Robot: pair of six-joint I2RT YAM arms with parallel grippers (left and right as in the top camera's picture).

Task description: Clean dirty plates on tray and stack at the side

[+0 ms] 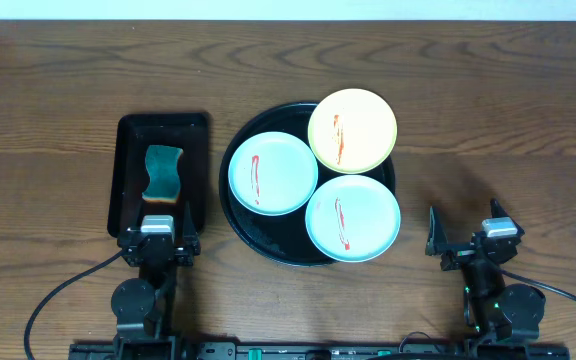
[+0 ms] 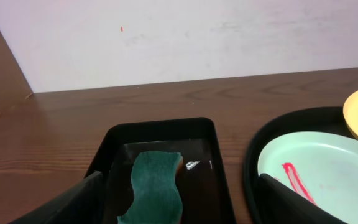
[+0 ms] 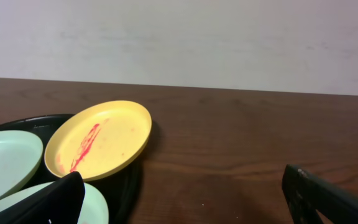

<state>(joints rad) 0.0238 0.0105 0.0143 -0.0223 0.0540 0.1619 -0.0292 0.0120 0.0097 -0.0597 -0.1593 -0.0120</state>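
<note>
The round black tray [image 1: 240, 222] holds three dirty plates, each with a red streak. One pale blue plate [image 1: 273, 172] lies at its left, a yellow plate [image 1: 352, 130] at the back right, and a second pale blue plate [image 1: 353, 217] at the front right. My left gripper [image 1: 158, 232] stands open at the near end of the small rectangular tray, holding nothing. To the right of the round tray, my right gripper [image 1: 465, 228] is open over bare table. The left wrist view shows the left gripper [image 2: 179, 208] open, facing the sponge. The right wrist view shows the right gripper [image 3: 185, 205] open, with the yellow plate [image 3: 101, 140] ahead on the left.
A rectangular black tray [image 1: 128, 170] left of the round tray holds a green sponge [image 1: 164, 172]. The left wrist view shows the sponge [image 2: 154, 186] lying inside it. Bare wooden table lies right of the round tray [image 3: 129, 180] and along the back.
</note>
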